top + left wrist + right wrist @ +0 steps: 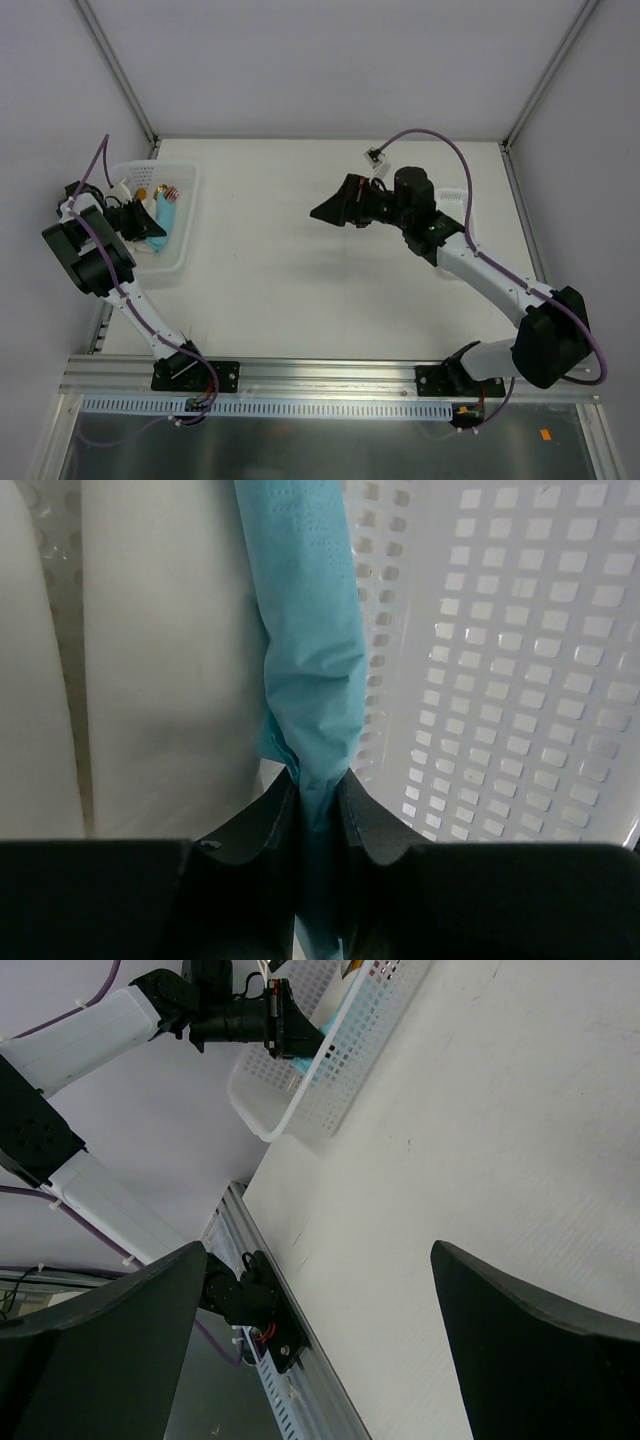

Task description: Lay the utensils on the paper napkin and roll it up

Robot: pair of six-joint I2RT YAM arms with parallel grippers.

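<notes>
While the left gripper (318, 805) pinches the rolled teal paper napkin (305, 630) inside the white perforated basket (520, 680), the right gripper (320, 1275) hangs fully spread, empty.

One basket (188, 215) sits at the upper left of the top view. It holds one teal roll (166, 218). The left wrist view shows two white rolls (170, 660) on the left of its frame. Above the teal roll in the top view there are a few small round items, orange, gold and red-and-white striped. There are two arms, the left arm (135, 305) and the right arm (490, 272). Each has one gripper, the left gripper (318, 780) and the right gripper (318, 1260), and each carries one purple cable (455, 165). There is one table (300, 290).
</notes>
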